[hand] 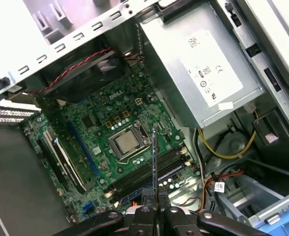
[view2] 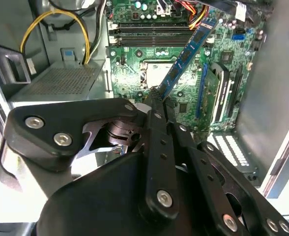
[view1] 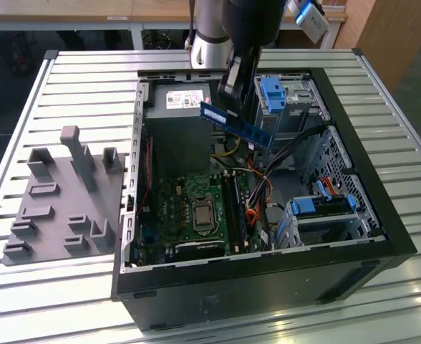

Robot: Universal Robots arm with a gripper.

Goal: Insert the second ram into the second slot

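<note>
Presently the gripper [view2: 157,97] is clamped on the second ram [view2: 186,54], held tilted above the motherboard [view2: 130,73]; I judge it light, stiff, fragile, best gripped by its edges.

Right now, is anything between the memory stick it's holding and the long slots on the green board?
No, just open air. In the first wrist view the memory stick, clamped in the tool, hangs above the memory slots with nothing between.
</note>
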